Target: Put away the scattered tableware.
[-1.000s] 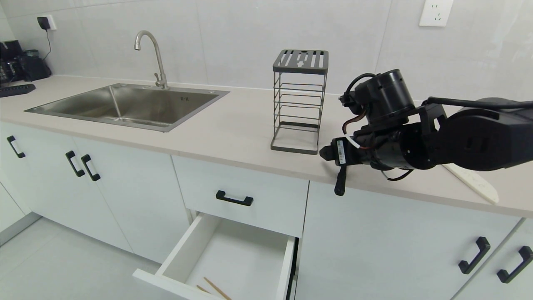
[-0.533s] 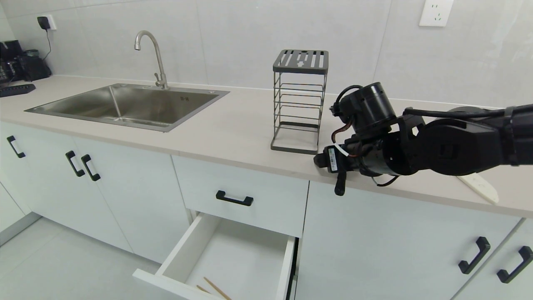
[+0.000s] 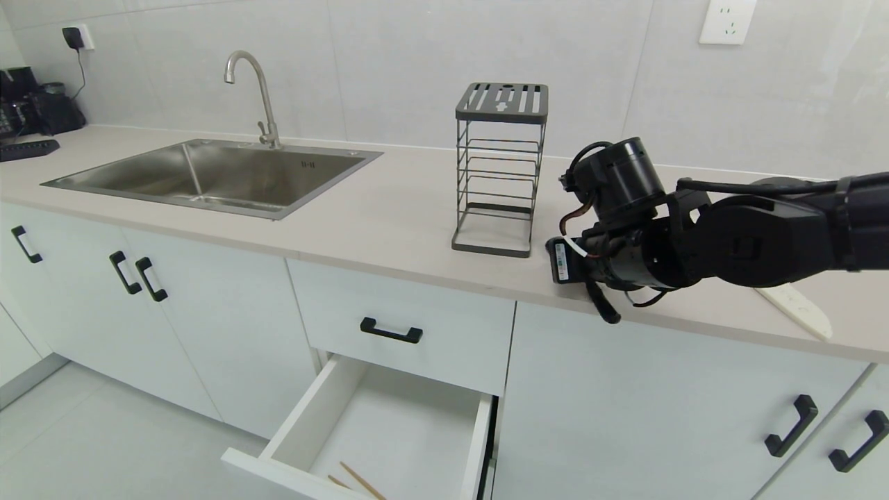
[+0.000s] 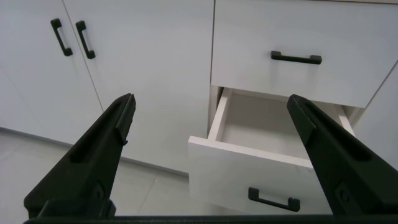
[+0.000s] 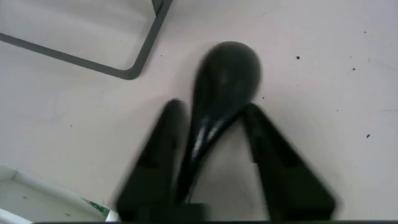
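Right wrist view: spoon (image 5: 227, 65) is pinched by right gripper (image 5: 212, 107), bowl past its tips.
Drawer (image 3: 396, 417): is found open, below and left of the gripper.

Beige countertop (image 3: 389, 222), into which a steel sink (image 3: 173, 201) is set at the left; a curved faucet (image 3: 257, 83) is mounted behind the basin. The tiled wall (image 3: 389, 55) is fitted with a white socket (image 3: 726, 21) at upper right and a plugged-in black adapter (image 3: 73, 36) at upper left, beneath which dark appliances (image 3: 35, 104) are stood. White cabinet doors (image 3: 208, 326) with black handles (image 3: 135, 274) are seen below the counter, beside a closed drawer front (image 3: 444, 326).
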Controlling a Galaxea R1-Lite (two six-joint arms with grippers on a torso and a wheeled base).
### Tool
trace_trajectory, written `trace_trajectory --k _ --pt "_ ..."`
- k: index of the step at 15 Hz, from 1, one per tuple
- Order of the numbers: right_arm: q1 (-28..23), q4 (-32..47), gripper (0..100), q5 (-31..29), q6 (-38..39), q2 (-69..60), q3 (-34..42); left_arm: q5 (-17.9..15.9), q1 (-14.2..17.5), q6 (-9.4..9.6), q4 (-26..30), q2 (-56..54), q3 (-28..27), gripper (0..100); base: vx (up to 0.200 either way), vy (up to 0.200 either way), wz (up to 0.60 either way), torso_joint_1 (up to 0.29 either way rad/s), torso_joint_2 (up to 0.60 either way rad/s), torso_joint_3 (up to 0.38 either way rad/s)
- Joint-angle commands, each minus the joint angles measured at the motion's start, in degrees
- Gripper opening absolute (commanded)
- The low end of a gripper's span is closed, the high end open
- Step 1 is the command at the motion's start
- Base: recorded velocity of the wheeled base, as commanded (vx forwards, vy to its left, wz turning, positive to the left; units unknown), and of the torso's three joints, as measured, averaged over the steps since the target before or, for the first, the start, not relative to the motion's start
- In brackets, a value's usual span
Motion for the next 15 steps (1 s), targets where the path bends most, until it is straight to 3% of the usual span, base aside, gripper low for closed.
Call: trace_trajectory --k 1,5,11,14,15 --pt "-2.0 0.1 0 -0.1 -0.2 1.1 -0.4 0.0 0.0 -0.02 0.0 0.1 0.0 100 0.000 0.000 0.00 0.000 0.00 0.000" --pt "-6.9 -1.6 0 0.1 -1.4 0.8 -1.7 0.0 0.0 -0.02 0.0 0.1 0.0 100 0.000 0.000 0.00 0.000 0.00 0.000" --pt "-8.7 -1.9 0 0.3 -1.7 -0.6 -2.9 0.0 0.0 -0.02 0.0 0.1 0.0 100 0.000 0.000 0.00 0.000 0.00 0.000" --pt "-13.1 -1.9 0 0.8 -8.2 -0.6 -5.9 0.0 0.0 -0.02 0.0 0.1 0.0 100 0.000 0.000 0.00 0.000 0.00 0.000" --pt "-14.9 -1.8 0 3.3 -12.6 -0.6 -6.4 0.0 0.0 -0.02 0.0 0.1 0.0 100 0.000 0.000 0.00 0.000 0.00 0.000"
